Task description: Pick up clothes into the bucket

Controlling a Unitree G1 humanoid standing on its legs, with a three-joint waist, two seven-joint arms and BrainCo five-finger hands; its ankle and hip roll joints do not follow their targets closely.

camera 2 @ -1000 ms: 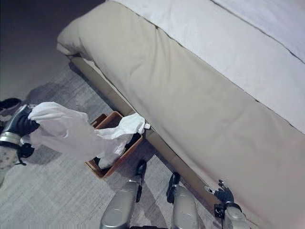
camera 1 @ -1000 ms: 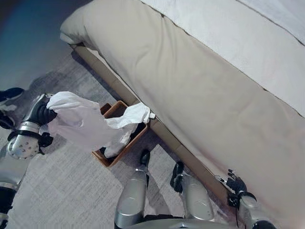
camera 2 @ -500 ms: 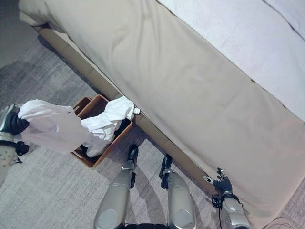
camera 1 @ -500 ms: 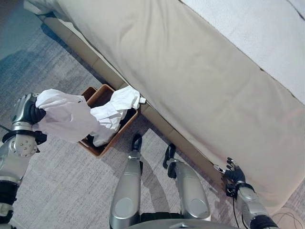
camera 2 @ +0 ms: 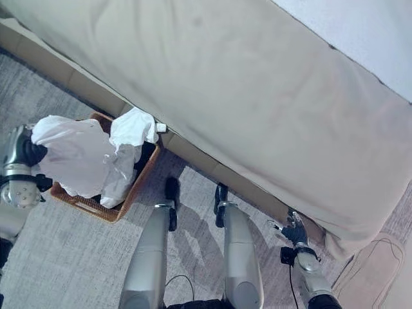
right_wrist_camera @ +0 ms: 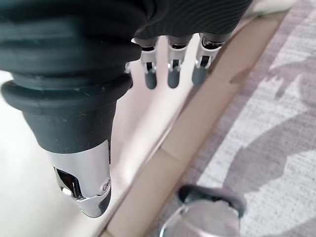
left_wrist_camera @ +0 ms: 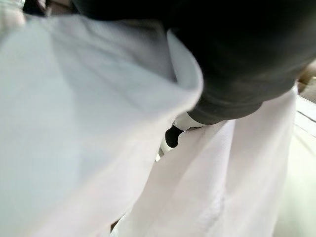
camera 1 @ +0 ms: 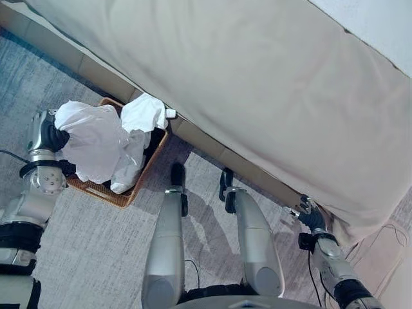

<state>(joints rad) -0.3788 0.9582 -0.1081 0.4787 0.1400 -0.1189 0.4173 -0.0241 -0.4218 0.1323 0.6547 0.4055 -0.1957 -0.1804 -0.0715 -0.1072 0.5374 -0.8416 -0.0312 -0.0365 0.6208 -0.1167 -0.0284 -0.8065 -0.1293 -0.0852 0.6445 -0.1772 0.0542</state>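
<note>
White garment (camera 1: pixel 100 143) bunched and draped over the bucket, a brown woven basket on the grey carpet (camera 1: pixel 90 251) just beside the bed base (camera 1: pixel 206 145). Most of the cloth hangs down into the basket's opening. 1 folded end (camera 1: pixel 147 112) rises over the basket's far rim, touching the base board; a small tag (camera 1: pixel 170 113) sticks out from it. Dark contents show inside the basket under the cloth, too shadowed to tell what.

Left hand (camera 1: pixel 51 136) at the garment's upper edge, just outside the basket's left rim. Dark cover pressed into the cloth, and the cloth gathers in tight folds right at the hand, so it is clenched on the fabric. Left wrist view: white cloth (left_wrist_camera: pixel 89 133) wraps close round the hand's dark cover (left_wrist_camera: pixel 237 59); 1 dark-tipped finger (left_wrist_camera: pixel 174 135) shows between the folds, curled in against the cloth.

Right hand (camera 1: pixel 309 217) low on the robot's right, next to the bed base and at the edge of the beige bedcover (camera 1: pixel 257 84). It holds nothing. Right wrist view: fingers (right_wrist_camera: pixel 171 74) hang straight and relaxed in a row, slightly apart, thumb (right_wrist_camera: pixel 81 182) off to 1 side, nothing between them. Past them, the tan base board (right_wrist_camera: pixel 197 128) and carpet.

White sheet (camera 1: pixel 380 22) shows at the bed's top corner.
</note>
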